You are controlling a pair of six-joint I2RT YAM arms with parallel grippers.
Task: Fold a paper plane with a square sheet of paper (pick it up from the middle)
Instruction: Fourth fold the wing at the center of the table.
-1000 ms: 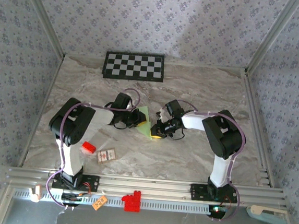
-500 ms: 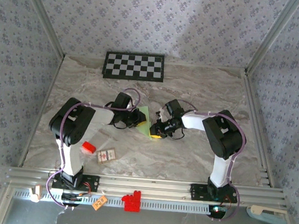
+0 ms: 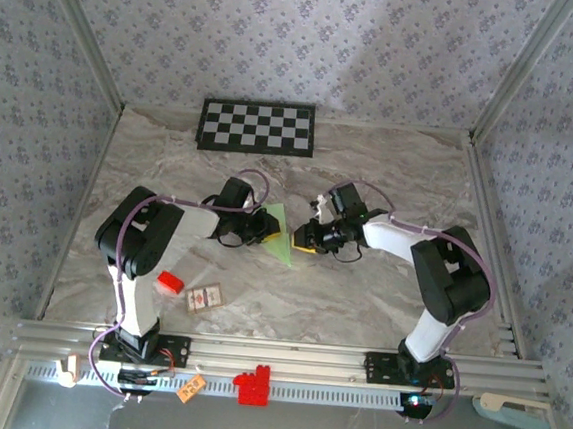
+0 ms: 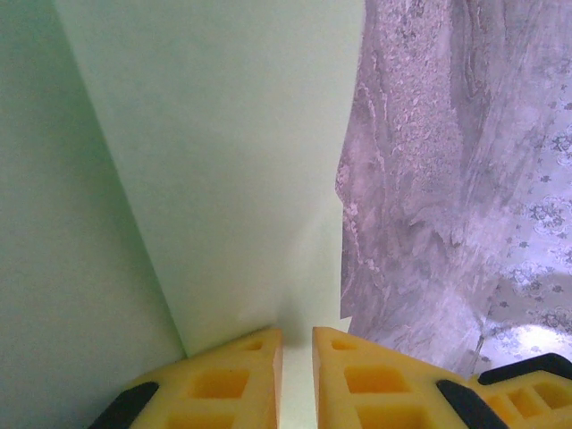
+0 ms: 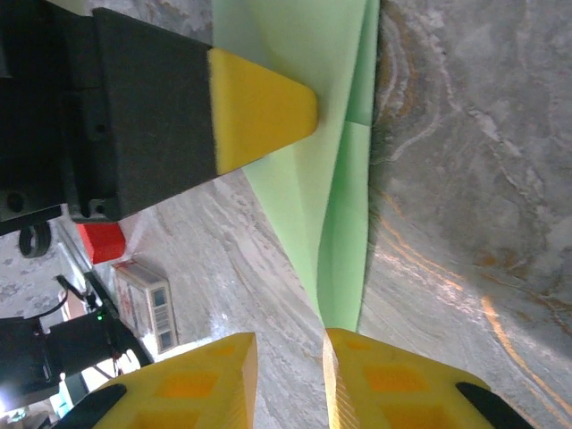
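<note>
- Green paper, creased to a long point, is your paper plane (image 3: 279, 236). It lies on the marble counter (image 3: 359, 301), on the near side of the checkerboard panel (image 3: 257, 127), well apart from it and a shade to its right.
- Your right hand (image 3: 304, 238) has just eased its fingers apart. It has also drawn slightly back from the plane's near tip, toward the panel, and its elbow has swung out to the right.
- Your left hand (image 3: 261, 226) has not shifted. It stays pinched on the plane's edge, on the side away from the right hand.
- I judge from this that a crease has just been pressed and let go. The plane is still only part-folded, and the left hand alone holds it in place.
- Your right wrist view shows what the top view hides. The right hand (image 5: 289, 338) has a clear gap with nothing in it, and the plane's tip (image 5: 344, 268) ends just beside one finger.
- That view also shows a left fingertip (image 5: 264, 107) lying on the paper.
- Your left wrist view shows the left hand (image 4: 297, 335) nearly closed, with the paper (image 4: 223, 161) running into the slit.
</note>
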